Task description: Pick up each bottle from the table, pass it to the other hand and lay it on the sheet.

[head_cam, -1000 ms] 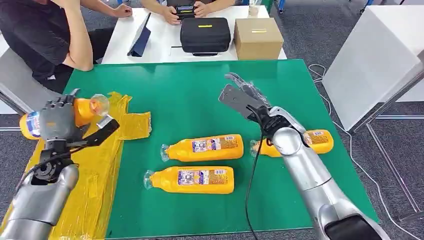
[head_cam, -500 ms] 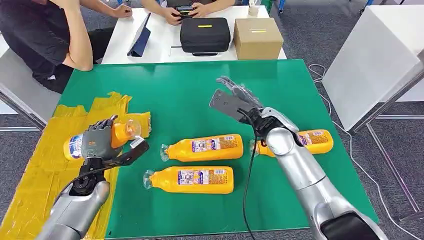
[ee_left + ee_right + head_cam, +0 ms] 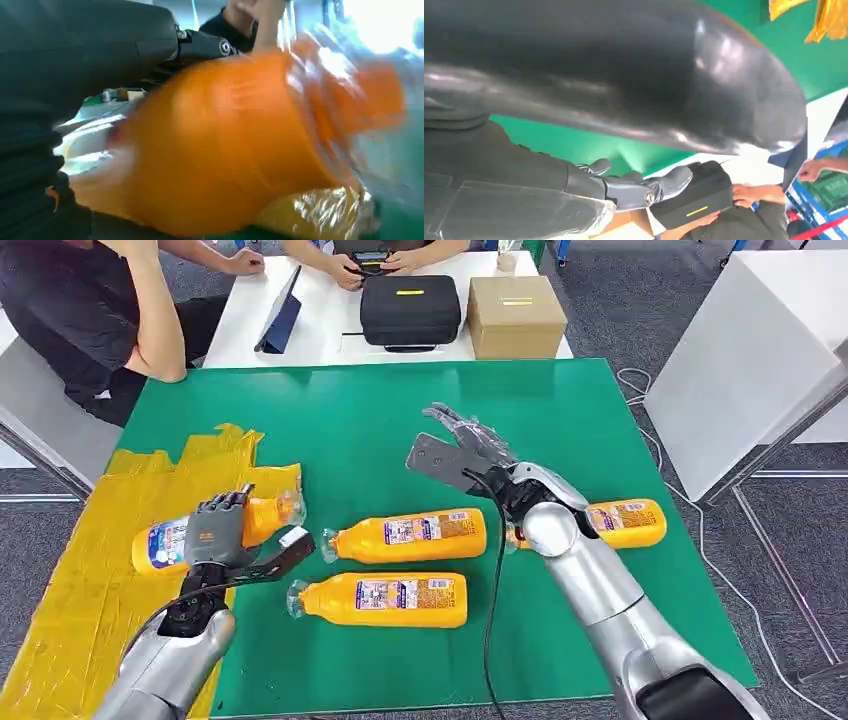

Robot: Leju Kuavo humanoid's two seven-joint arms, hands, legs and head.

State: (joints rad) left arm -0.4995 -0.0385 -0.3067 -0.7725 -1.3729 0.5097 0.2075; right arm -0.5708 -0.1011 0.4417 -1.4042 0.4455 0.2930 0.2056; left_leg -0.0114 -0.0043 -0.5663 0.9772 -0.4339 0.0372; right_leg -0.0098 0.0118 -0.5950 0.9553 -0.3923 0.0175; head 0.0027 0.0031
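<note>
So the left robot hand was wrapped around a bottle, long axis crosswise, low over the yellow sheet's edge. Right robot hand hovered with fingers spread, holding nothing, above the green table, three bottles nearby.

Left hand: grips an orange bottle lying sideways over the yellow sheet at the table's left edge.
Right hand: fingers spread, holding nothing, above mid-table.
Other bottles: two lie parallel mid-table; a third lies near the right edge.
</note>
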